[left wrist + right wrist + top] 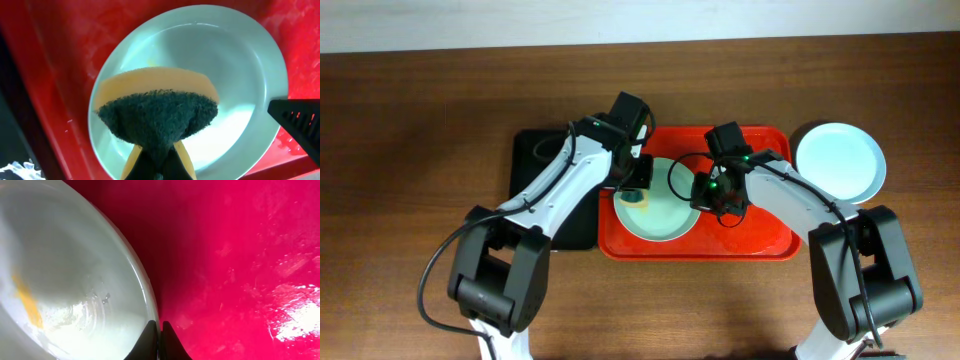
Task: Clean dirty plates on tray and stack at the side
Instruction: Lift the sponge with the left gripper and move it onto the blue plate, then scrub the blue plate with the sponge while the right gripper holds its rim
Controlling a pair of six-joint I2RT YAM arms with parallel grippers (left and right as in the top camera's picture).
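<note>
A pale green plate with a yellow smear lies in the red tray on the bench. The left jaws pinch a sponge over it. The right jaws are pressed together at its rim. A second plate sits beside the tray.

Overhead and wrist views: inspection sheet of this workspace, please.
Surface: brown wooden table.
Job's things: pale green round plate with yellow smear, on large red rectangular plastic tray; pale blue round plate on table right of it.
Clutter: narrow black tray left of red one.
Tools: left tool shut on yellow-and-green sponge over plate; right tool shut on plate rim.
Cables: black cable loops above tray.
Surroundings: pale wall strip.
</note>
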